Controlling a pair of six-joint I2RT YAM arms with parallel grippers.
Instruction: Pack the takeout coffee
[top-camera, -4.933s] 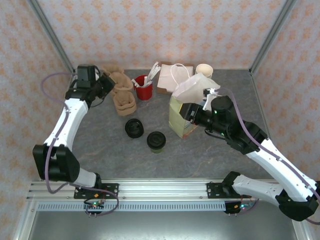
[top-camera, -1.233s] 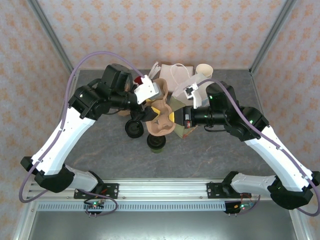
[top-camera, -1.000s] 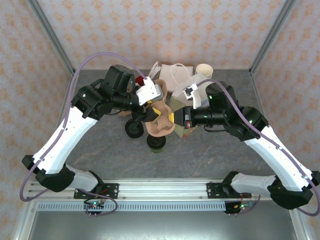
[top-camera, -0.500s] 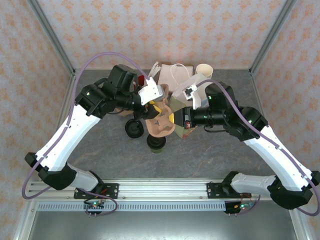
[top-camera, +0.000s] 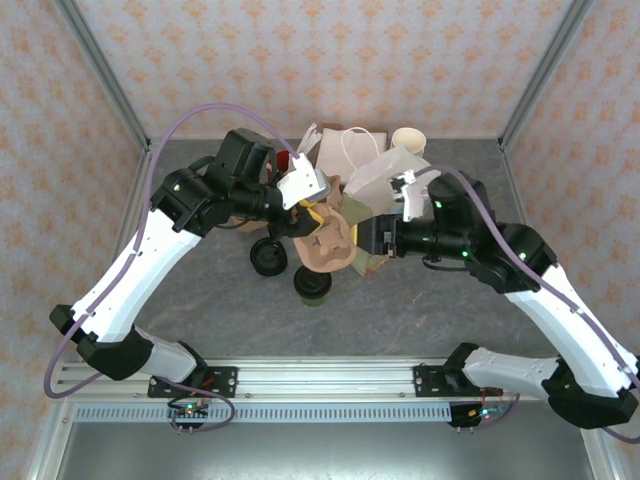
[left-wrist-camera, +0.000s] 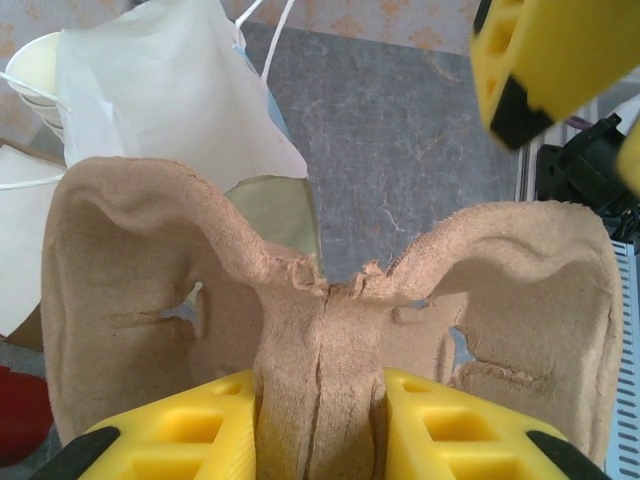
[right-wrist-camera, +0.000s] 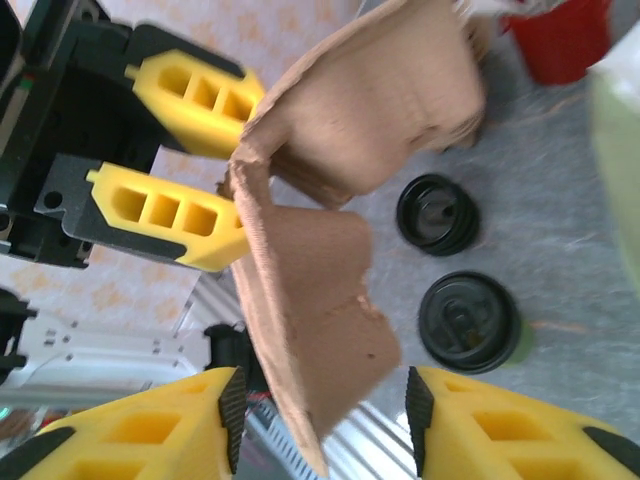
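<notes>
Over the middle of the table (top-camera: 200, 300), the left gripper (left-wrist-camera: 322, 425) is clenched on the centre ridge of a cup carrier (left-wrist-camera: 150, 260). The right gripper (right-wrist-camera: 318, 425) is released, its fingers just clear of the carrier's edge. The takeout coffee (top-camera: 312, 284) stands on the table partly under it, beside a loose black lid (top-camera: 268, 257).

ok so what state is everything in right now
cup carrier: off the table, gripped at its centre ridge
left gripper: shut on the cup carrier
right gripper: open, just clear of the cup carrier's edge
takeout coffee: upright on the table, lid on, not packed
loose lid: flat on the table
paper bag: standing upright
</notes>
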